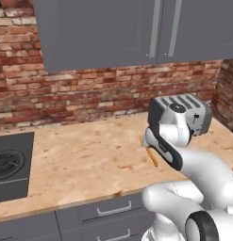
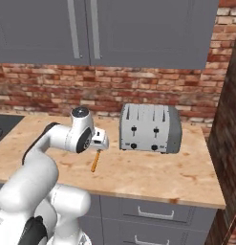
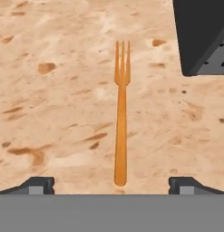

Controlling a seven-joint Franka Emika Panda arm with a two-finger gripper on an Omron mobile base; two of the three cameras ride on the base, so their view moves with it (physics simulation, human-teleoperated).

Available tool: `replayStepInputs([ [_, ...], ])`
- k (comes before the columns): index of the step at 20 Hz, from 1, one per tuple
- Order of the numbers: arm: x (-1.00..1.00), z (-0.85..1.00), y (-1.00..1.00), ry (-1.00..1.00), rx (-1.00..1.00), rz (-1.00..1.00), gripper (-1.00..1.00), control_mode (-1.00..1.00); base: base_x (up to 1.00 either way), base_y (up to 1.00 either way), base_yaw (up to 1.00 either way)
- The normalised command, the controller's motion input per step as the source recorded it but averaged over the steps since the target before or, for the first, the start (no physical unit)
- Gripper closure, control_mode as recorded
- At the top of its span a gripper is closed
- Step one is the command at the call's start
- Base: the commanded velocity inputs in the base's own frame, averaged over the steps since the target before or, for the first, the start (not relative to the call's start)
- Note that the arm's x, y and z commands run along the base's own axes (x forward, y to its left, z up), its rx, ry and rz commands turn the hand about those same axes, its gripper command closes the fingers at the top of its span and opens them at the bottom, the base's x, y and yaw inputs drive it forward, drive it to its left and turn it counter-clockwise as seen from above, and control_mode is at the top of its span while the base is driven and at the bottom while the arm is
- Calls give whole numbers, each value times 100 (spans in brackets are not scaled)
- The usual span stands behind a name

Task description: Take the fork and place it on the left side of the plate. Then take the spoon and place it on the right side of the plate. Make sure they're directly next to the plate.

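A slim orange fork (image 3: 121, 122) lies flat on the speckled counter, tines pointing toward the top of the hand view and handle end toward the bottom. My gripper (image 3: 111, 183) hovers above the handle end, open, its two dark fingertips (image 3: 38, 185) wide apart on either side with nothing between them. From the base views, the fork (image 1: 152, 157) (image 2: 95, 161) pokes out just below my hand (image 2: 99, 142), around the counter's middle, front to back. The spoon and the plate are out of view.
A silver four-slot toaster (image 2: 149, 128) (image 1: 186, 113) stands close to the right of the fork; its dark corner (image 3: 202, 36) shows at the hand view's upper right. A black stovetop (image 1: 9, 164) sits at the counter's left. A brick wall and grey cabinets rise behind.
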Motion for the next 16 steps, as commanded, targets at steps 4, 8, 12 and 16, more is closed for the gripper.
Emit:
replayStepInputs([
  [4,59,-56,-7,12,0,0,-100,-100,0,0,0],
  [8,72,-61,1,14,0,-1,-100,-100,0,0,0],
  [12,65,-53,8,12,0,-2,-100,-100,0,0,0],
  [16,42,-40,5,6,0,-1,-100,-100,0,0,0],
])
